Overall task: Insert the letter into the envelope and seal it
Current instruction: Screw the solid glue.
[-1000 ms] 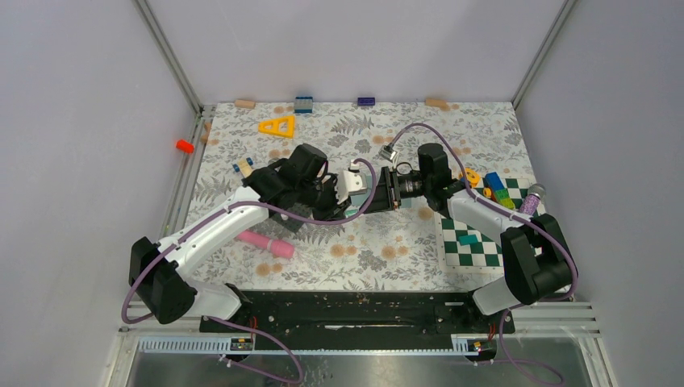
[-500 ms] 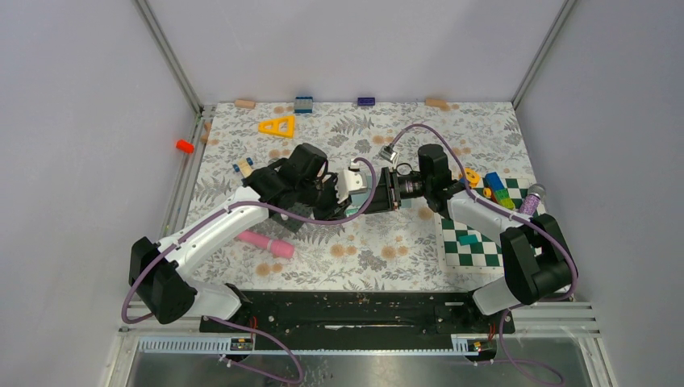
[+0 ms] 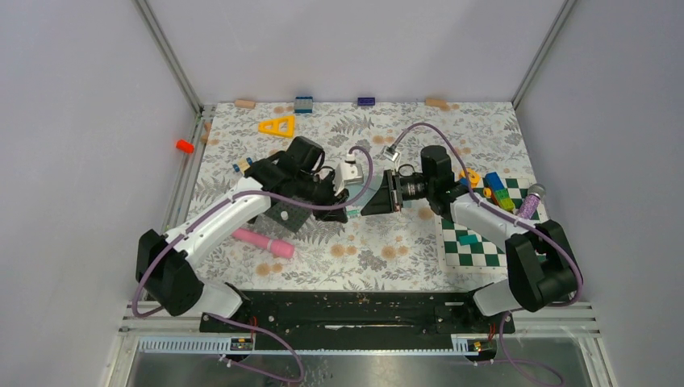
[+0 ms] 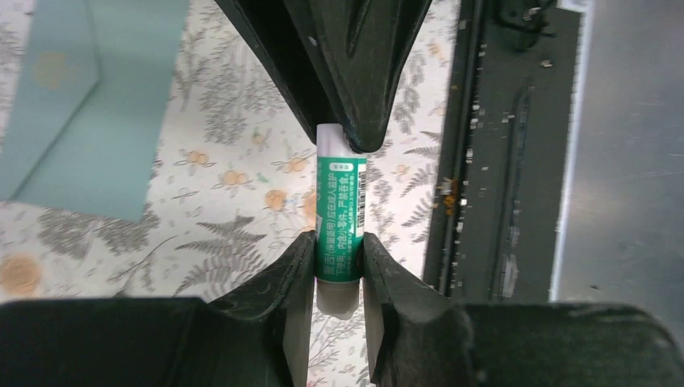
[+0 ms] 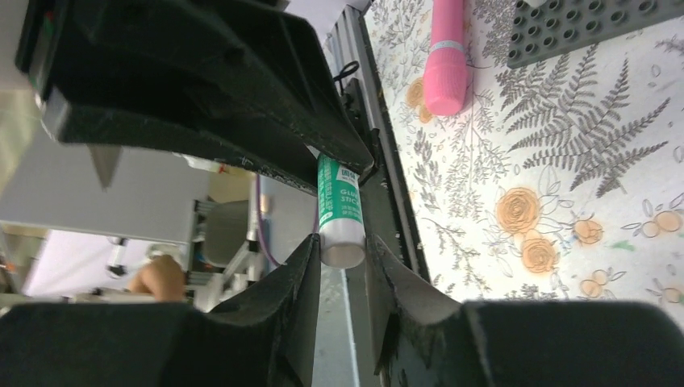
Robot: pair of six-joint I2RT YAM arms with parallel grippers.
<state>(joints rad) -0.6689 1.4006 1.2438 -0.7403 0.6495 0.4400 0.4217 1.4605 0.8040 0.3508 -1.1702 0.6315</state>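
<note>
A green glue stick point(image 4: 341, 218) with white ends hangs between my two grippers above the flowered table. My left gripper point(image 4: 339, 242) is shut on its lower green part. My right gripper point(image 5: 343, 246) is shut on its white end point(image 5: 344, 246), and its black fingers point(image 4: 355, 121) cover the far end in the left wrist view. The teal-grey envelope point(image 4: 89, 105) lies flat on the table under the grippers; in the top view only slivers of it point(image 3: 361, 192) show. The letter is not in view.
A pink cylinder point(image 3: 264, 242) and a dark grey studded plate point(image 3: 289, 216) lie left of the grippers. A green chessboard mat point(image 3: 476, 242) with coloured blocks point(image 3: 498, 189) is at the right. A yellow triangle point(image 3: 277, 126) lies at the back. The black base rail point(image 4: 492, 161) runs along the near edge.
My left wrist has turned a little. The right arm has barely moved.
</note>
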